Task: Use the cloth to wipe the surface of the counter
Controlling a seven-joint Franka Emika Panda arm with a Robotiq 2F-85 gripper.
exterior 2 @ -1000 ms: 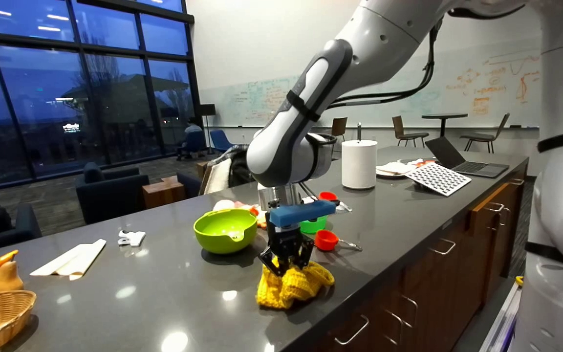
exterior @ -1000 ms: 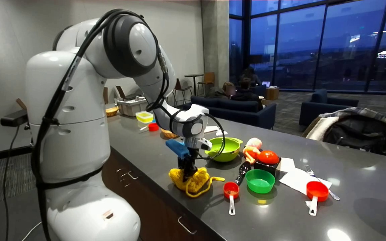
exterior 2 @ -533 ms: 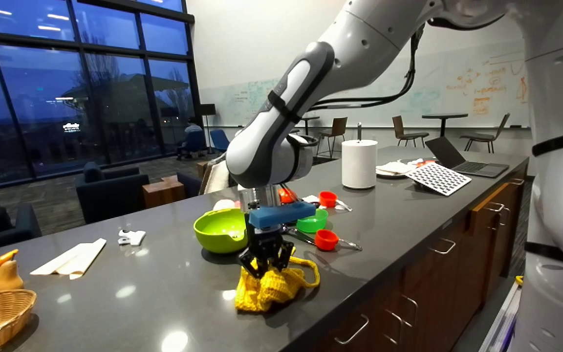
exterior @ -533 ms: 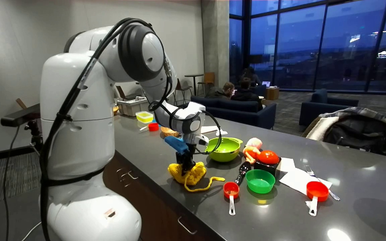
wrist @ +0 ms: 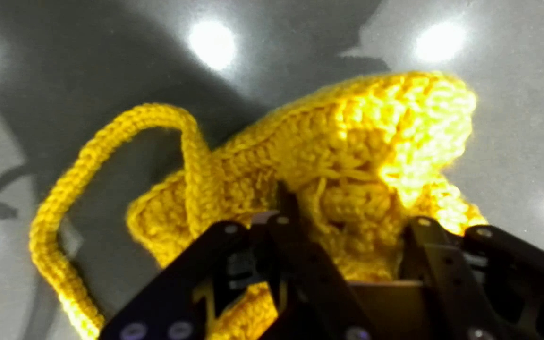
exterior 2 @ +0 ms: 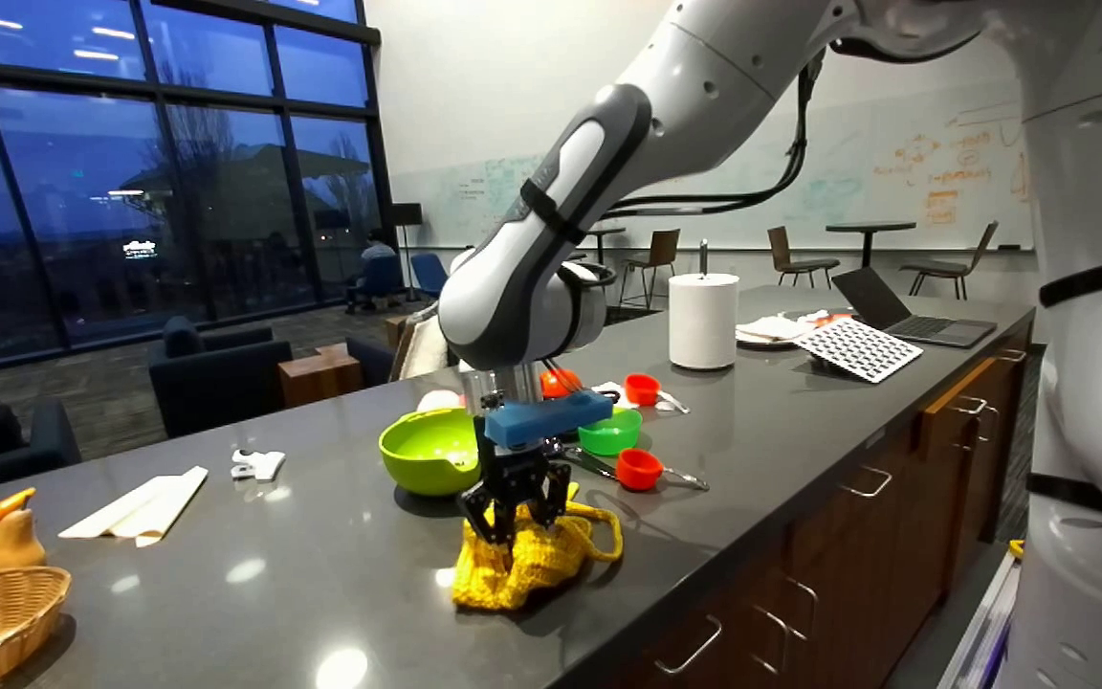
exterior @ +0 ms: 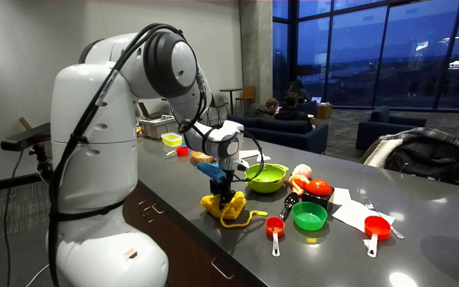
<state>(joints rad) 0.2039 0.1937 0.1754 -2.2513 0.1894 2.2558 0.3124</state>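
Gripper (wrist: 353, 218) pointing down on the yellow cloth (wrist: 328, 146), tips in among its folds. Wrist view: fingers (wrist: 420, 236) stand partway apart, a fold of cloth between; cannot tell whether they clamp it. Cloth bunched on the counter (exterior 2: 302, 565), toward the drawer side, its cord (wrist: 65, 187) looping out to one side. In both exterior views, lime bowl (exterior: 267, 184) and red scoop (exterior 2: 639, 470) near the cloth but apart from it.

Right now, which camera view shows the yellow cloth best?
The wrist view: the cloth looks largest there, its texture and looped cord clear, though the gripper hides part of it. Both exterior views show it smaller, bunched on the counter under the gripper, cord off to one side.
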